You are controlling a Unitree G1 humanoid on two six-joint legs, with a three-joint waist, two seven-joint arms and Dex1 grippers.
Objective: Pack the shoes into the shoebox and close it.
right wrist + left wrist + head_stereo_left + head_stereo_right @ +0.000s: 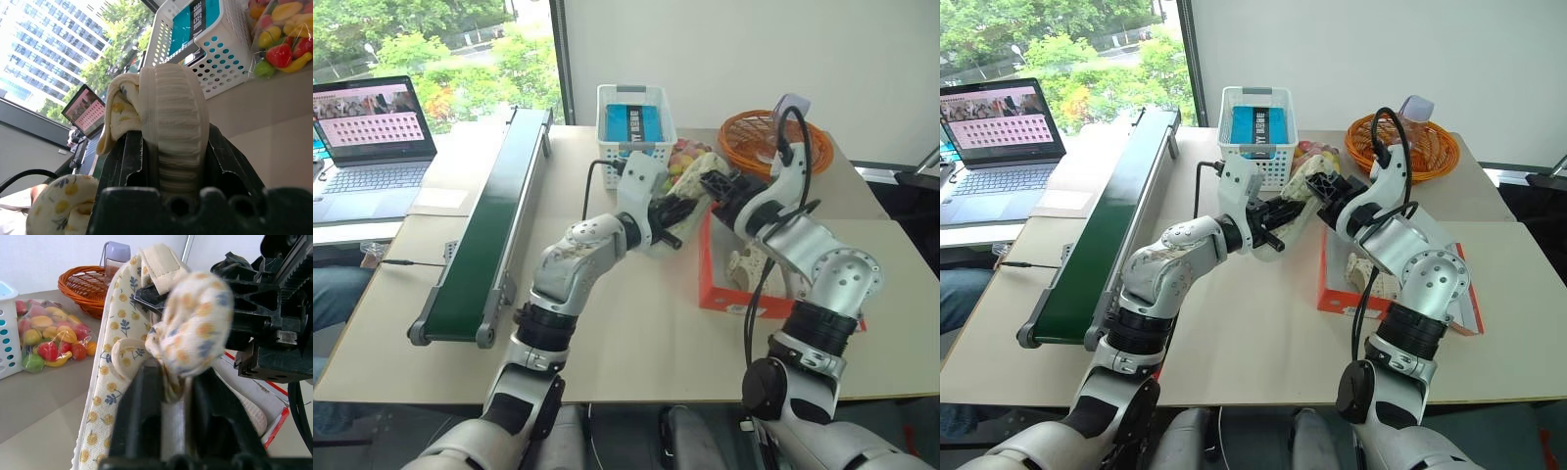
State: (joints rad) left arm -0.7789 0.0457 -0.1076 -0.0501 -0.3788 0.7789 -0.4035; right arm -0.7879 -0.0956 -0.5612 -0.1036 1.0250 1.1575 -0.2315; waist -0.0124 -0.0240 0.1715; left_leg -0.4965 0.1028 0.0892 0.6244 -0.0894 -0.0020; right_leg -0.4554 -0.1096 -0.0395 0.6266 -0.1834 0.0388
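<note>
A cream cloth shoe [195,318] with a yellow and blue flower print and a ribbed sole [173,117] hangs in the air between both grippers, just left of the shoebox. My right gripper [173,142] is shut on its sole, one finger on each side. My left gripper [173,377] is nearly shut on the shoe's heel cloth, which still lies between its fingers. In the head views the two grippers meet at the shoe [695,166]. The orange-red shoebox [705,284] lies open on the table below my right arm, with a second cream shoe [744,266] inside.
Behind the grippers stand a white mesh basket [634,122], a bag of toy fruit [49,340] and an orange wicker basket [754,137]. A green conveyor belt [494,215] runs along the left. A laptop [372,137] sits at the far left.
</note>
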